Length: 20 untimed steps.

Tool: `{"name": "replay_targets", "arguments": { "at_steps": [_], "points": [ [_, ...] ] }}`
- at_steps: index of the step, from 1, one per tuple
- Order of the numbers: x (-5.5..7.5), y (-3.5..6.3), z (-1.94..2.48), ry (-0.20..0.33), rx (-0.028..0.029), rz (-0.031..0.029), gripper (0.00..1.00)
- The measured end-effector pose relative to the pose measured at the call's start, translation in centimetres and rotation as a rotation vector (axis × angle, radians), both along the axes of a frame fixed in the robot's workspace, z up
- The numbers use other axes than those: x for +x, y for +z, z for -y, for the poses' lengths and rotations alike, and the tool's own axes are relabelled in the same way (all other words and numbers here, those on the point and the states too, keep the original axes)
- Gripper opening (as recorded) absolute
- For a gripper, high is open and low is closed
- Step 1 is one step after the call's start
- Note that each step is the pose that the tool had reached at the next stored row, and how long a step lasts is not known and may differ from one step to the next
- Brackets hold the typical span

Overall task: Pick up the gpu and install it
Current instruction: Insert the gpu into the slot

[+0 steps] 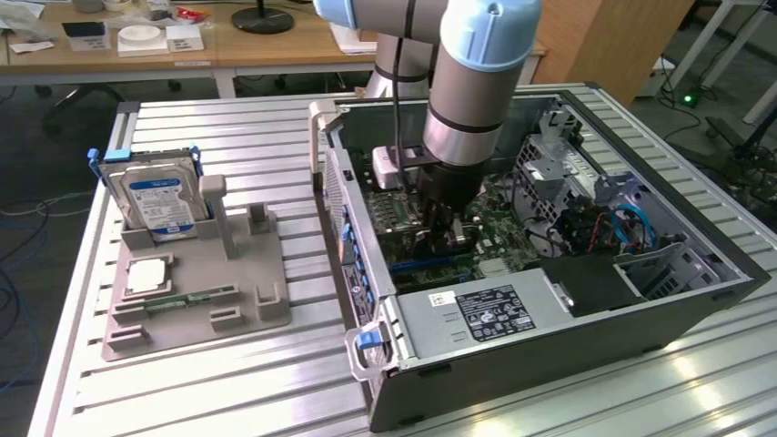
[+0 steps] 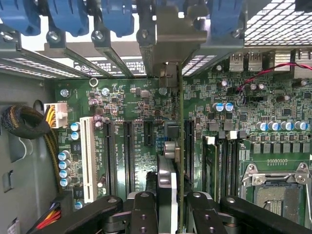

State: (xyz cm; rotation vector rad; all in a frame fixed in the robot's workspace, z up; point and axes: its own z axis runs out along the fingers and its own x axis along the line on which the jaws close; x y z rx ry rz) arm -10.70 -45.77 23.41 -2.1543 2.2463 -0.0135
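wrist view: my pincer (image 2: 165,207) is pinching the gpu (image 2: 181,146) edge-on over the motherboard (image 2: 146,136). i'd keep it square to the slot, bracket (image 2: 168,36) aligned, press evenly.

My jaws hang inside the computer case (image 1: 680,300) on the bench (image 1: 243,401). I see the gpu (image 2: 181,146) standing on edge between them, over the motherboard (image 2: 273,112). The hard drive (image 1: 152,196) sits well apart in a stand (image 1: 195,291).

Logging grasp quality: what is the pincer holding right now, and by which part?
The pincer holds the gpu, seen edge-on, clamped across its faces at the upper edge, above the motherboard slots.
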Motion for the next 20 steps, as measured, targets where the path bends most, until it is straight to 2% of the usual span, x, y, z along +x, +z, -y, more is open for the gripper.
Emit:
{"name": "replay_targets", "arguments": {
  "at_steps": [20],
  "points": [
    [0.22,-0.06,-0.01,-0.023,-0.0001,-0.0003,0.28]
  ]
}}
